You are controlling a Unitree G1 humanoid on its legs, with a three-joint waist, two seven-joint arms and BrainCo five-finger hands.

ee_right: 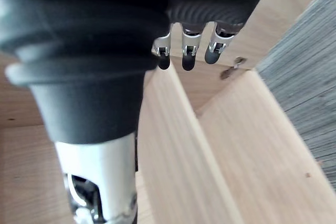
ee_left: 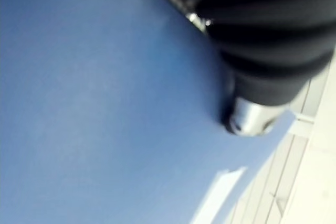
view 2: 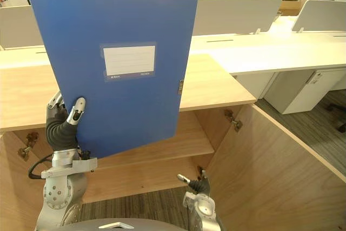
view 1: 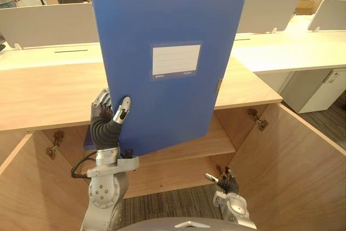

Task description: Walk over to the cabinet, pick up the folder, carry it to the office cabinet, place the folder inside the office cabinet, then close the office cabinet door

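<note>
1. Task item. The flat blue plastic folder with a white label [view 1: 172,68] stands nearly upright, slightly tilted, label face toward me. It is in front of the light wooden office cabinet [view 1: 48,98]. Most of the folder rises above the cabinet top, and its lower edge hangs in front of the opening. I cannot tell whether that edge touches the wooden inner shelf [view 1: 213,145].

2. Left robot hand [view 1: 107,121]. It pinches the folder at the lower corner nearest my left side. The thumb lies on the front face and the fingers are behind the folder. In the left wrist view the blue face [ee_left: 105,103] sits right against the hand.

3. Right robot hand [view 1: 226,180]. It hangs low in front of the cabinet opening, well apart from the folder. Its fingers [ee_right: 184,51] are relaxed and hold nothing.

4. Cabinet state. Both doors are swung wide: the right wooden door [view 1: 303,166] and the left wooden door [view 1: 19,187].

5. Progress, as I judge it. Pick-up and carry appear complete, since I am facing the open cabinet with the folder in hand. Remaining steps are lowering the folder onto the shelf, releasing it and closing the doors.
</note>
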